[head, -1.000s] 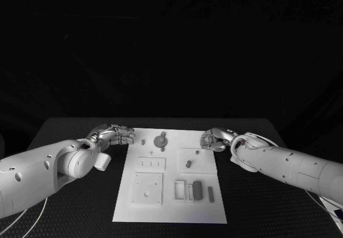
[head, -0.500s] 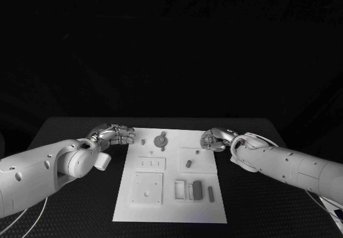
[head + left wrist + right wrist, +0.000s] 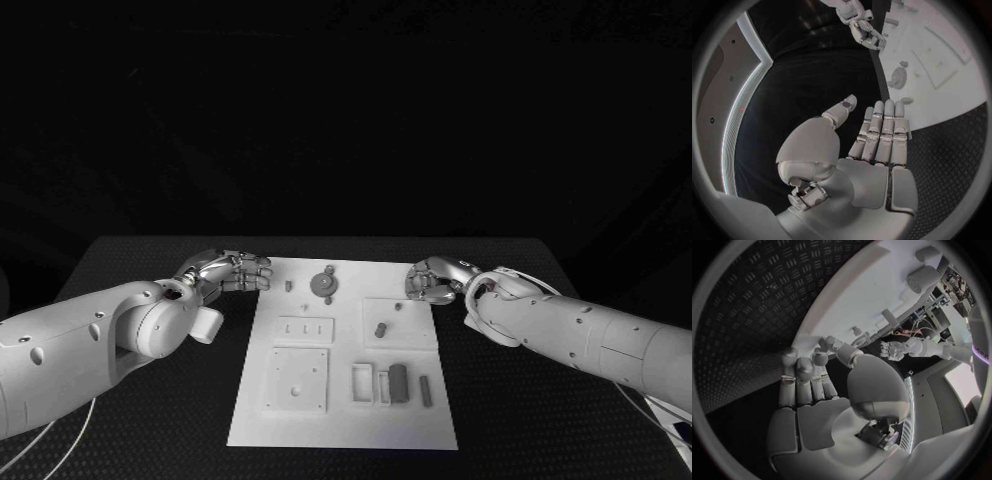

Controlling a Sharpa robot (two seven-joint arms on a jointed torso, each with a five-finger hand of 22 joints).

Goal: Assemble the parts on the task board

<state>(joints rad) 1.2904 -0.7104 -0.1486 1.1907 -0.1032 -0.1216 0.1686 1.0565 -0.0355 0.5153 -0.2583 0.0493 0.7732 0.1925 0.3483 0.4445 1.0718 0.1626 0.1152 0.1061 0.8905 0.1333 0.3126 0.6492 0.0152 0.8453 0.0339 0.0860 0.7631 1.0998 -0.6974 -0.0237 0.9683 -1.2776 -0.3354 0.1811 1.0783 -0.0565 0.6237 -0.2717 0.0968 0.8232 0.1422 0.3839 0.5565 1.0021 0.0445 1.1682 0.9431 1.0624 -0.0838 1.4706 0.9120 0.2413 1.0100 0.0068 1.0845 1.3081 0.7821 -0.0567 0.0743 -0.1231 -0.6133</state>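
The white task board (image 3: 343,400) lies in the middle of the black bench (image 3: 144,260), its long axis running away from the robot. Small grey parts (image 3: 398,383) lie near its close end, lengthwise along it. No writing is legible. The left hand (image 3: 231,272) hovers and the right hand (image 3: 433,281) rests at the board's far corners, the left's fingers extended, the right's curled, both holding nothing.

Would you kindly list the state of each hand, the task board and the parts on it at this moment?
Left hand: empty, fingers apart, at the board's far left corner.
Right hand: empty, fingers partly curled, at the board's far right edge.
Task board: flat on the black table, untouched.
Round grey part: on the board's far end.
Dark grey cylinder: beside the near white trays.
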